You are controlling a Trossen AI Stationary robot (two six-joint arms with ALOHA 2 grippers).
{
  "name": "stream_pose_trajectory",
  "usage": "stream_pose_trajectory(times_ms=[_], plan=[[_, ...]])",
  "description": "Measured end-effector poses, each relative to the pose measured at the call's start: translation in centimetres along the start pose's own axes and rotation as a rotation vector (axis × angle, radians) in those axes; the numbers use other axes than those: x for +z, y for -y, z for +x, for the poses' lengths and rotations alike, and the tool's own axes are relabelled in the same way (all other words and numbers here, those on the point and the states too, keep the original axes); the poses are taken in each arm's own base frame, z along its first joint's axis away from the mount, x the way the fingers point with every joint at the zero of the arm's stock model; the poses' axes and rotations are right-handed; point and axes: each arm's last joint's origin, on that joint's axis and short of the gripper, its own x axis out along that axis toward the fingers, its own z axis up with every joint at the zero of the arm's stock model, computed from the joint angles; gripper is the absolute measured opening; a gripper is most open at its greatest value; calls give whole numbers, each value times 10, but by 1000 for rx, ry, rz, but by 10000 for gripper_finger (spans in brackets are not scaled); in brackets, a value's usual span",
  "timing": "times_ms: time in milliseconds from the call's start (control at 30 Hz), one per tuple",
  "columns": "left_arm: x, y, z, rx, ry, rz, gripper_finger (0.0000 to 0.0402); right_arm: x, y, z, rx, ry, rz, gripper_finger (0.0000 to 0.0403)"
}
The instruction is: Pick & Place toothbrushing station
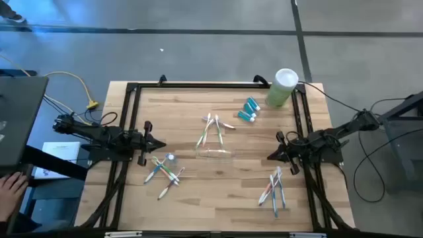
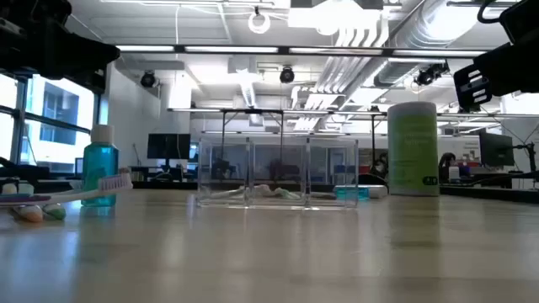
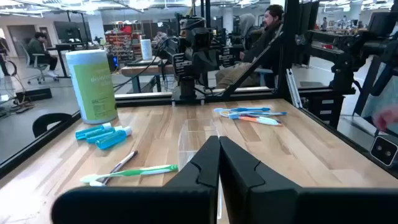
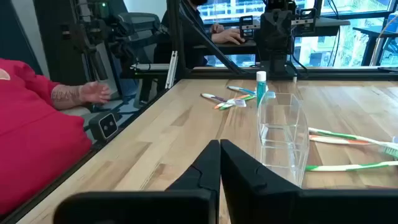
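Clear cup (image 1: 215,153) sits mid-table, empty. Toothbrushes (image 1: 211,129) lie just behind it, more (image 1: 164,173) to its left and (image 1: 273,188) right-front (all loose on the wood). Blue tubes (image 1: 248,110) near the green canister (image 1: 281,88). Left gripper (image 1: 157,143) left of cup, clenched, holding nothing. Right gripper (image 1: 272,156) right of cup, clenched too.

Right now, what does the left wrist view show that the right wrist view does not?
Only the left wrist view shows the tall pale-green canister with a white lid and the small blue white-capped tubes beside it. Only the right wrist view shows a small teal bottle with a white cap and a person's red sleeve. Both show the clear see-through plastic holder and slim pastel toothbrushes on the wooden table.
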Motion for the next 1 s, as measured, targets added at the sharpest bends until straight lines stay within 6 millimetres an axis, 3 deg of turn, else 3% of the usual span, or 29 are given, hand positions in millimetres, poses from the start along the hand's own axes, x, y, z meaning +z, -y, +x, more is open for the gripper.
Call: stream_pose_trajectory(times_ms=[1000], plan=[[8, 0, 0, 2, 81, -33, 3, 1, 0, 0, 3, 7, 0, 3]])
